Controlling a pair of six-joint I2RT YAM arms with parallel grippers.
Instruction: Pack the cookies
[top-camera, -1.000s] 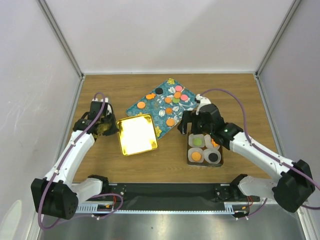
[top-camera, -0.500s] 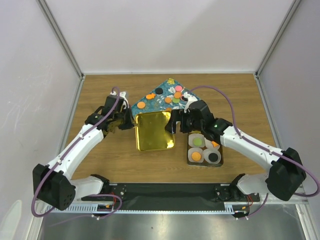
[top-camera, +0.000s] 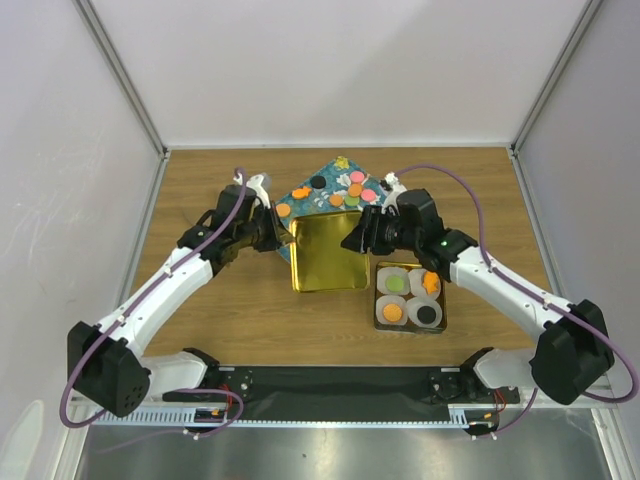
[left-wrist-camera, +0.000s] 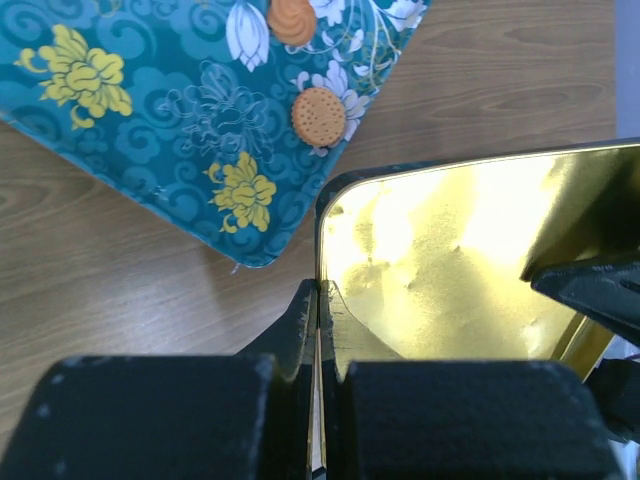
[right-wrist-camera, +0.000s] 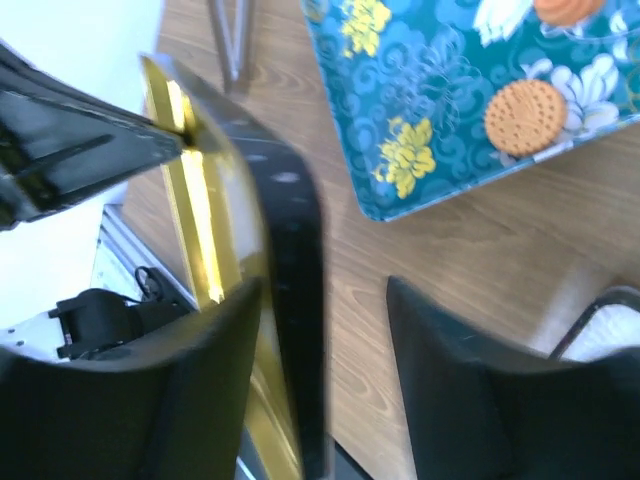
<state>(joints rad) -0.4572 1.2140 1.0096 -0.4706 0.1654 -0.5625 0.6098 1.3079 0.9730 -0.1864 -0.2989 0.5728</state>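
- The left gripper (left-wrist-camera: 318, 300) is pinched tight on the left edge of the gold lid (top-camera: 325, 255).
- The gold lid is in the middle of the desk (top-camera: 250, 320), with its shiny side up.
- The right gripper (right-wrist-camera: 325, 295) is at the right edge of the gold lid. It is about half open. The dark rim of the lid sits between its two fingers. One finger is right by the rim and the other is a little way off.
- The teal tray (left-wrist-camera: 150, 110) lies near the back edge of the desk, in the middle. Seen from above, its front corner is hidden by the raised gold lid.
- Most of the cookies (top-camera: 355, 189) lie on the teal tray. They are mostly orange, with some pink, one green and one black.
- A dark box (top-camera: 444, 310) sits near the front edge of the desk, on the right side, just beside the gold lid.
- Four white cups (top-camera: 382, 308) stand in the box.
- Each cup has a cookie in it: one green, two orange and one black.
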